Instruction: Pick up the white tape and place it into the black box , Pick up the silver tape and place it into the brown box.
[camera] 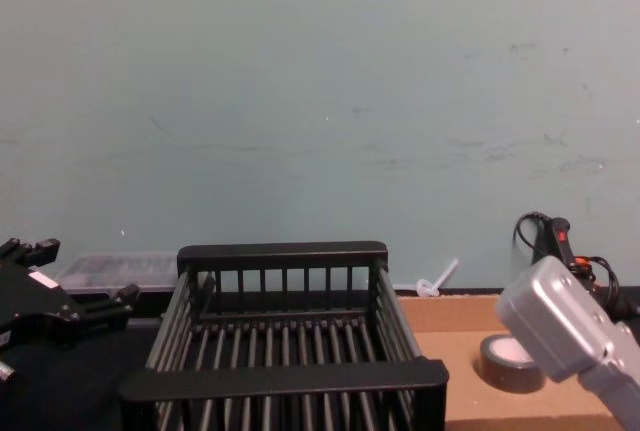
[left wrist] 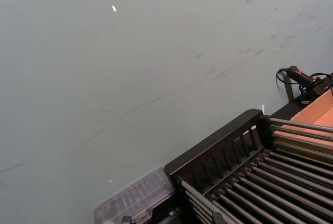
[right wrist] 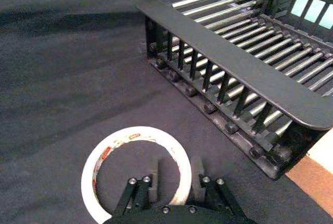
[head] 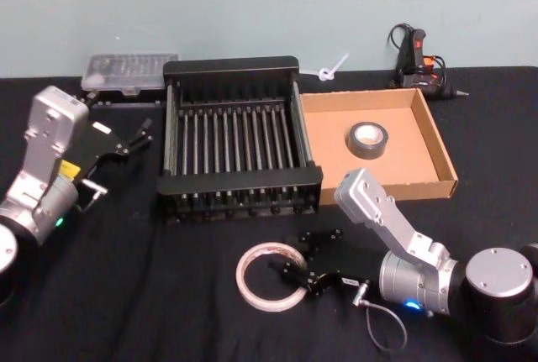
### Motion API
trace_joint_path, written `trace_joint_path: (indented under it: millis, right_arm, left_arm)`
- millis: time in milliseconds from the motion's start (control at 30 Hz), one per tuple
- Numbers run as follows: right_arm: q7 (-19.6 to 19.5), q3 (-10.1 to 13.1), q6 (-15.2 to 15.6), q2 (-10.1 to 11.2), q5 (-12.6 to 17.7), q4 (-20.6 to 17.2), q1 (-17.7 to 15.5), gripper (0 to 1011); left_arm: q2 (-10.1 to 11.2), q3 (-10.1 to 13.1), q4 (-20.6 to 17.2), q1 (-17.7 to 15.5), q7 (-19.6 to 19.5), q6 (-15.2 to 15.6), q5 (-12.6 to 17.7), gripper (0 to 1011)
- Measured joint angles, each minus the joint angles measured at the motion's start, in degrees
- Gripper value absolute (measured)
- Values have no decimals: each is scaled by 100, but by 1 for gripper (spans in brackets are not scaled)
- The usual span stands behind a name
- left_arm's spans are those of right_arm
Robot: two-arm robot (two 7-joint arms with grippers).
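The white tape (head: 271, 276) lies flat on the black counter (head: 126, 295) at about six o'clock from the black box (head: 238, 139), just in front of the crate's near rim; its red printed marks show on the ring's inner wall in the right wrist view (right wrist: 136, 168). The right claw (head: 290, 274) sits low at the roll's three o'clock edge, fingers (right wrist: 154, 174) narrowly parted and straddling the ring's wall, one finger inside the hole and the other outside (whether the pads already press the tape cannot be told); the roll rests on the cloth. The black box stands at the centre of the counter, its slatted floor bare (right wrist: 270, 47); the brown box (head: 429, 139) touches its side at three o'clock, and the silver tape (head: 371, 139) lies flat inside that cardboard tray, toward its middle; the chest view shows the grey roll (camera: 505, 359) partly behind the right arm's wrist housing. The left claw (head: 126, 139) hangs at nine o'clock from the crate, well apart from both rolls, fingers spread wide and holding nothing; a clear plastic case (head: 130, 72) lies beyond it at the counter's far edge, and a glue gun (head: 420, 64) stands at twelve o'clock from the brown box.
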Motion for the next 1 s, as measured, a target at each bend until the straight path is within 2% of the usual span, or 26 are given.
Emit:
trace_joint_path:
  millis: [100, 133, 333, 767, 1000]
  right_arm:
    - [1, 0, 0, 0, 2, 0, 0, 321]
    - [1, 0, 0, 0, 2, 0, 0, 255]
    - [2, 0, 0, 0, 2, 0, 0, 113]
    - [20, 4, -12, 0, 14, 0, -2, 91]
    - [189, 52, -153, 36, 159, -25, -8, 91]
  left_arm:
    - [0, 0, 0, 0, 0, 0, 0, 1001]
    - [0, 0, 0, 0, 0, 0, 0, 1002]
    - [0, 0, 0, 0, 0, 0, 0, 1002]
    - [0, 0, 0, 0, 0, 0, 0, 1001]
    - [0, 0, 0, 0, 0, 0, 0, 1001]
